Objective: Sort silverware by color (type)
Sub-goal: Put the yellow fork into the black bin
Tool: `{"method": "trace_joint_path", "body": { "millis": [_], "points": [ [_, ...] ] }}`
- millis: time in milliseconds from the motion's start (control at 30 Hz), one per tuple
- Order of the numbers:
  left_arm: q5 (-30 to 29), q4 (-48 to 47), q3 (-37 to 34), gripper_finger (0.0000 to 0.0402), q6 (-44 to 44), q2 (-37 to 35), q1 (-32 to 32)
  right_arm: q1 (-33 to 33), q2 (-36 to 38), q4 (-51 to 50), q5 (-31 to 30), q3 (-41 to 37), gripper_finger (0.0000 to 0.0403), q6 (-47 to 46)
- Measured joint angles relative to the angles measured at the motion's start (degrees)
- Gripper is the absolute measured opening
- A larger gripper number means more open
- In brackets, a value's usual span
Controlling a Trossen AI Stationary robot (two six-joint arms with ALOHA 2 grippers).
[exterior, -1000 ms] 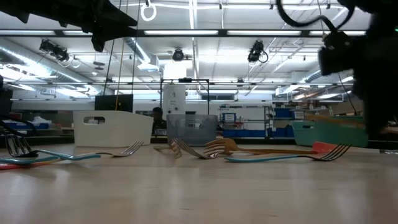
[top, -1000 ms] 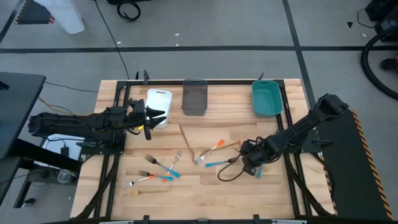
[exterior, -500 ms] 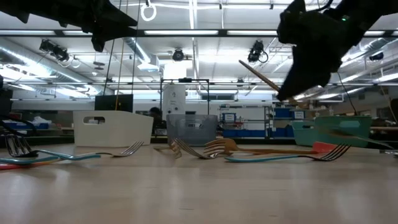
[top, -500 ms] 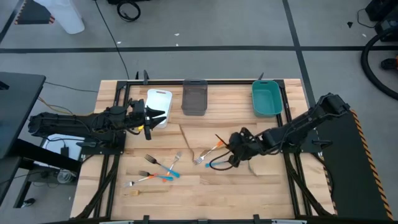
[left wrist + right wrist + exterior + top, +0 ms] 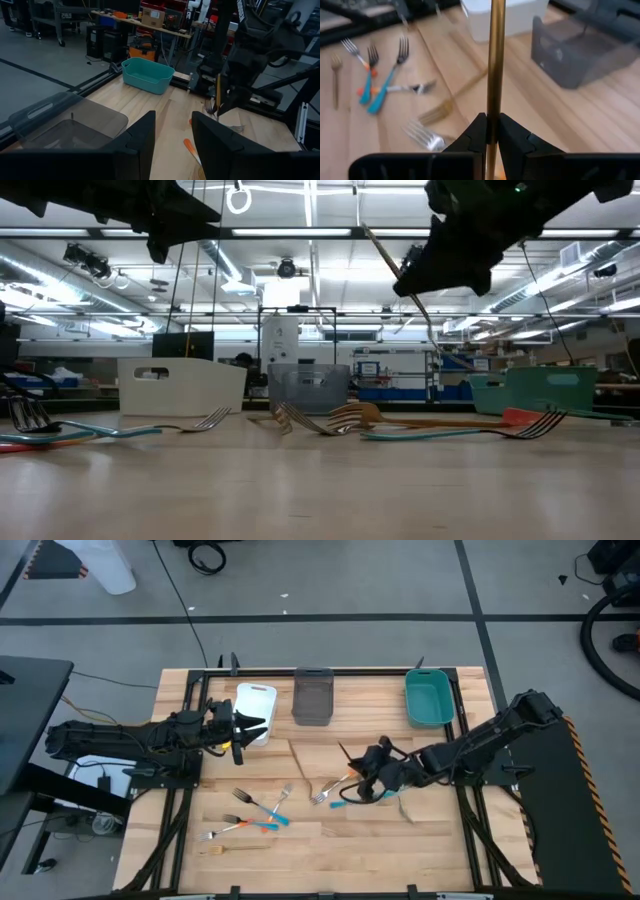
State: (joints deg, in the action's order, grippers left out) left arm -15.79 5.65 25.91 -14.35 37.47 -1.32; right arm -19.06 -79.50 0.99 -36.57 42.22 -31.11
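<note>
Here the right gripper [image 5: 368, 772], raised above the wooden slatted table [image 5: 330, 840], is clamped on a slim gold utensil handle [image 5: 494, 60], which stands pinched between its 2 dark fingers [image 5: 476, 134]; in the low view the handle [image 5: 392, 265] slants up and away from the gripper, clear of the tabletop. Just below and beside this gripper lie an orange-handled fork with a silver head [image 5: 338, 781] and a blue-handled utensil [image 5: 348, 804]; a second gold utensil [image 5: 300, 766] lies slightly farther off, toward the left arm. Ahead of the gripper stand the dark grey rectangular bin [image 5: 570, 50] and the white rectangular bin [image 5: 512, 17]; the teal rectangular bin [image 5: 429, 698] stands at the table's far edge on the right arm's side. A further cluster of orange-handled and blue-handled forks [image 5: 258, 812] lies well apart, nearer the left arm. The left gripper [image 5: 255, 726] waits beside the white bin, fingers [image 5: 142, 137] parted and empty
</note>
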Motion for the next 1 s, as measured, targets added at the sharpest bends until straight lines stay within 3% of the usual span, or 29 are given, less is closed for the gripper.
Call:
{"method": "trace_joint_path", "body": {
  "millis": [167,567,700,867,1000],
  "points": [
    [0.00,0.09,0.00,0.0137,-0.02,0.00,0.01,3.30,0.00,8.58,1.29,0.00,0.0042,5.29],
    [0.01,4.12,0.00,0.0137,0.21,0.02,-0.04,20.27,-0.09,26.36,16.48,0.00,0.0042,14.75],
    [0.20,4.00,0.00,0.0137,4.76,0.01,-0.13,25.30,-0.09,29.49,21.44,0.00,0.0042,15.06],
    [4.89,4.09,0.00,0.0137,15.06,0.45,0.81,29.33,-0.09,31.06,25.89,0.17,0.0042,14.80],
    [4.94,6.27,-0.04,0.0137,16.19,2.07,1.07,30.33,-0.09,31.15,27.90,1.48,0.0042,15.45]
  ]
}}
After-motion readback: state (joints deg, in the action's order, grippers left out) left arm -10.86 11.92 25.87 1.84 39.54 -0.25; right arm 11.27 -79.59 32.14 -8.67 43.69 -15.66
